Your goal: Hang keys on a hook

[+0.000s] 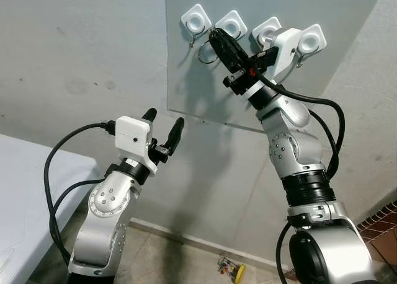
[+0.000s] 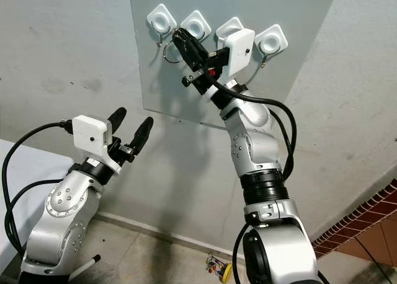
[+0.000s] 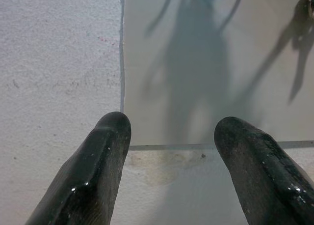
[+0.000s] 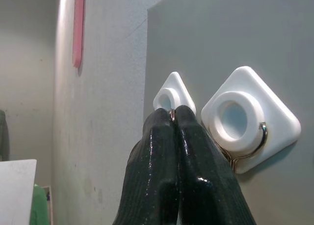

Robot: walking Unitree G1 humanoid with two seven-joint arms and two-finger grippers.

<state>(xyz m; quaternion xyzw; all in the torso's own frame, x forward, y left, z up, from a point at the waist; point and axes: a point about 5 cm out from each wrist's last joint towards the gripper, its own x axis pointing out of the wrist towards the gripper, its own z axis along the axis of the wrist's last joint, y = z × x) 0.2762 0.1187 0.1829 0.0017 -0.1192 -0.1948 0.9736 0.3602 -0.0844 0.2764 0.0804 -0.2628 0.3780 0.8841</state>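
A grey panel (image 1: 291,79) on the wall carries a row of white diamond-shaped hooks (image 1: 231,25). My right gripper (image 1: 214,35) is raised against the panel between the two leftmost hooks, shut on a metal key ring (image 1: 207,54) that dangles just under its fingers. In the right wrist view the fingertips (image 4: 162,124) press together with a sliver of metal between them. A hook (image 4: 245,118) with its wire prong sits close beside them, and another hook (image 4: 170,95) lies behind. My left gripper (image 1: 162,128) stands open below the panel's lower left corner, holding nothing.
A white table surface (image 1: 25,191) lies at the lower left. A small colourful object (image 1: 231,268) rests on the floor by the wall base. Red brick tiling (image 1: 384,222) shows at the lower right. The panel's lower edge (image 3: 206,145) crosses in front of the left fingers.
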